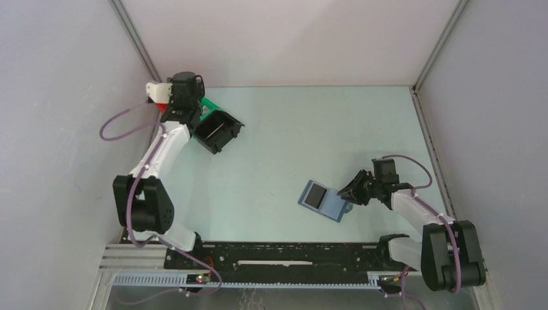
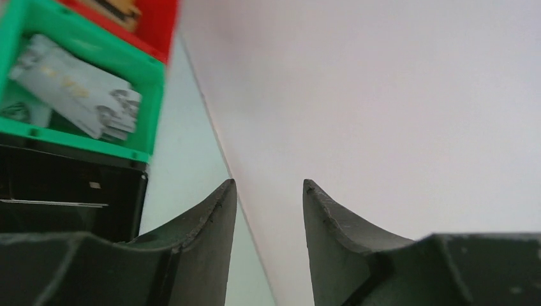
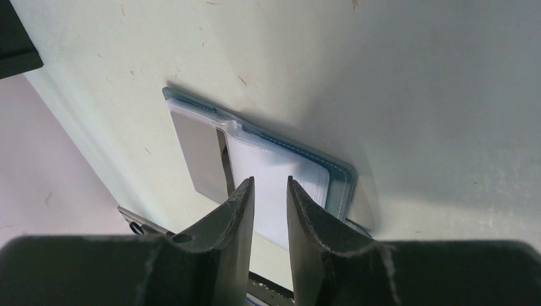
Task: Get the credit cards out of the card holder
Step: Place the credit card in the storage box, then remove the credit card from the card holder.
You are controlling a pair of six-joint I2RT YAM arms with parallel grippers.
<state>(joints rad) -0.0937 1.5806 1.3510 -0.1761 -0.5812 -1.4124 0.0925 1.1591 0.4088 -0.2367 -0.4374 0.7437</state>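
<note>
The left claw [image 2: 268,191] has its 2 fingers apart with nothing between them; only the white wall and a strip of bench show through the gap. It hangs at the upper left of the top view, over a cluster of 3 bins. In its wrist view the green bin [image 2: 152,95] fills the upper left corner, and a pale card [image 2: 76,89] lies flat inside it, set slantwise. Above that, at the top edge, sits the red bin [image 2: 159,25] with a tan card [image 2: 118,7] in it, mostly cut off by the frame. Just below the green bin is the black bin [image 2: 70,182]; its inside is too dark to read. The right claw [image 3: 269,185] is right of centre in the top view, its 2 fingers a narrow gap apart with nothing seen clamped between them. Its tips are low at the right-hand edge of the card holder [image 1: 332,206]; whether they touch it I cannot tell. The card holder lies spread open and flat on the bench [image 1: 291,129], in the lower middle of the top view, well apart from the bins. The half farther from the claw shows a dark panel [image 1: 315,195]. The nearer half shows a white pocket face [image 3: 274,166].
</note>
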